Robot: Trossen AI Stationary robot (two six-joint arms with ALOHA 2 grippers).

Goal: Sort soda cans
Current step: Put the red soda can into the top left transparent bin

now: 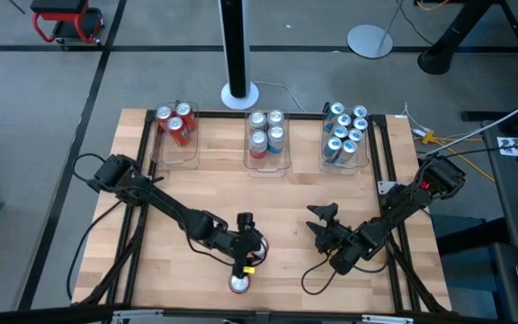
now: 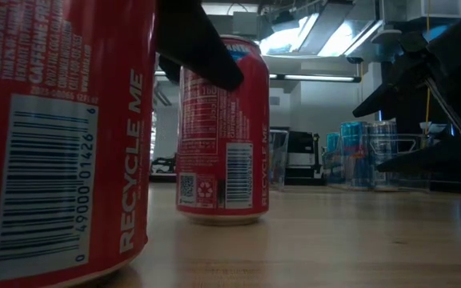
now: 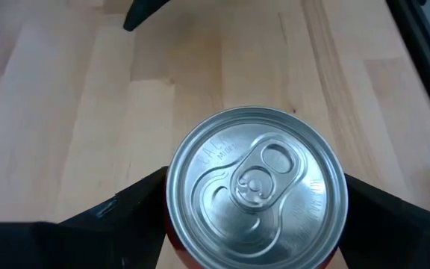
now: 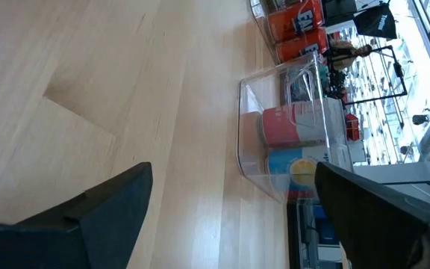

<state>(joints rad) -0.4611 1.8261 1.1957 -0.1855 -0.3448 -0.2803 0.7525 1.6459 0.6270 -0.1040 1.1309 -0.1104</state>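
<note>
A red soda can [image 3: 256,187] stands upright on the wooden table between the fingers of my left gripper [image 3: 254,181], which is open around it. In the low view one dark finger [image 2: 198,48] crosses the upper left of this can [image 2: 222,144]. In the high view the left gripper [image 1: 244,256] partly hides it. A second red can [image 1: 239,284] stands by the near edge and looms large in the low view [image 2: 62,136]. My right gripper [image 1: 317,225] waits open and empty to the right, facing the bins [image 4: 230,224]. My left gripper has one finger on either side of the red can's upper wall [image 3: 172,224], slanting down from the table's far left. The can's silver top hides the meeting place, so I cannot tell whether the fingers touch. The can stands upright on the table.
Three clear bins line the far edge. The left bin [image 1: 176,135] holds red cans, the middle one [image 1: 268,139] mixed cans, the right one [image 1: 344,135] several teal-blue cans. A black pole with a white base [image 1: 239,93] stands behind them. Bare wood [image 1: 268,193] lies between bins and grippers.
</note>
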